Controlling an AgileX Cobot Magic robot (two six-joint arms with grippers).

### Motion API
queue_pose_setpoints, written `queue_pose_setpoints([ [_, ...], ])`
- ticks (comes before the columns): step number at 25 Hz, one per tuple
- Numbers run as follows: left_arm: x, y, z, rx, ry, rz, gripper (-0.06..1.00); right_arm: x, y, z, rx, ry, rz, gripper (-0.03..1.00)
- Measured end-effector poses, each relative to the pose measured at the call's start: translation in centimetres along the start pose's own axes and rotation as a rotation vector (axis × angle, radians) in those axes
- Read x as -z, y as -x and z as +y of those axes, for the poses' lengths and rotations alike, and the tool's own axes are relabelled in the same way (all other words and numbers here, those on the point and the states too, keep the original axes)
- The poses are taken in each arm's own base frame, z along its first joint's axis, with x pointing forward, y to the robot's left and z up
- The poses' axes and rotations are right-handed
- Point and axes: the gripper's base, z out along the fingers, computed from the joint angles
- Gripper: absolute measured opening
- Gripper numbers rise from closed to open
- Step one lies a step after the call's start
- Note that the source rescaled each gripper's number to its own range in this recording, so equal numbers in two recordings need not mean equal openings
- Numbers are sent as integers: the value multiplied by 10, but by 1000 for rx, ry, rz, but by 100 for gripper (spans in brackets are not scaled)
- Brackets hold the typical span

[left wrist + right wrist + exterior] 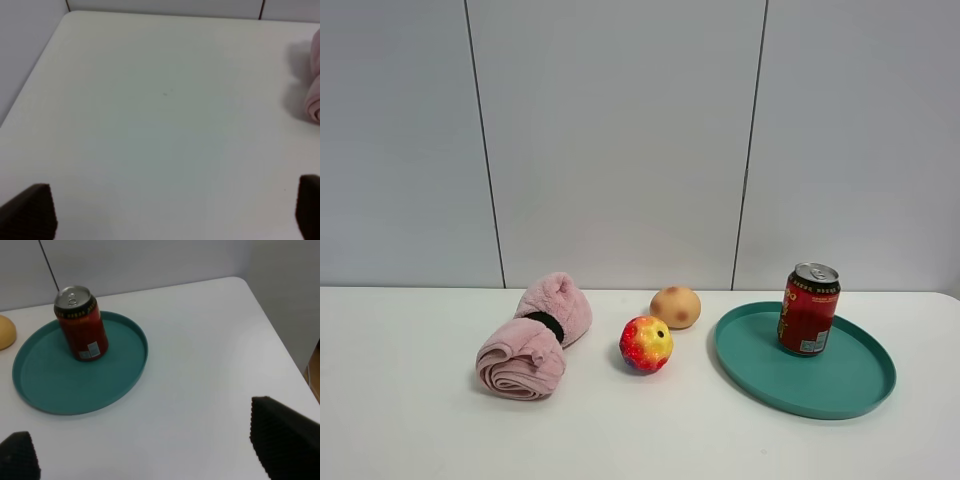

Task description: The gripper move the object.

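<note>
The red can point(809, 310) with a silver top stands upright on the far part of a teal round tray point(845, 378) at the right of the white table. Neither gripper shows in the exterior high view. In the right wrist view the can point(81, 325) stands on the tray point(50, 385), well ahead of my right gripper point(150, 455), which is open and empty above bare table. In the left wrist view my left gripper point(167, 215) is open and empty above bare table.
A red-yellow ball point(646, 343) and a tan round fruit point(675, 307) lie left of the tray. A rolled pink towel point(533, 338) lies further left; its edge shows in the left wrist view point(314, 75). The table's right edge point(280, 340) is well away from the tray.
</note>
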Motion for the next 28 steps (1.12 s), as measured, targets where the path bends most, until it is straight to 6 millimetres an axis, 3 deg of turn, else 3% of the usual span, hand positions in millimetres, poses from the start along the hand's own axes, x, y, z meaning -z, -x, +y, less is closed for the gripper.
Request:
queue_pose_setpoints([
  [11, 0, 0, 0, 0, 0, 0, 100, -8, -13, 5, 115, 37, 127, 73],
  [21, 0, 0, 0, 0, 0, 0, 100, -3, -15, 5, 16, -190, 103, 73],
  [28, 0, 0, 0, 0, 0, 0, 100, -3, -15, 4, -5, -219, 100, 73],
])
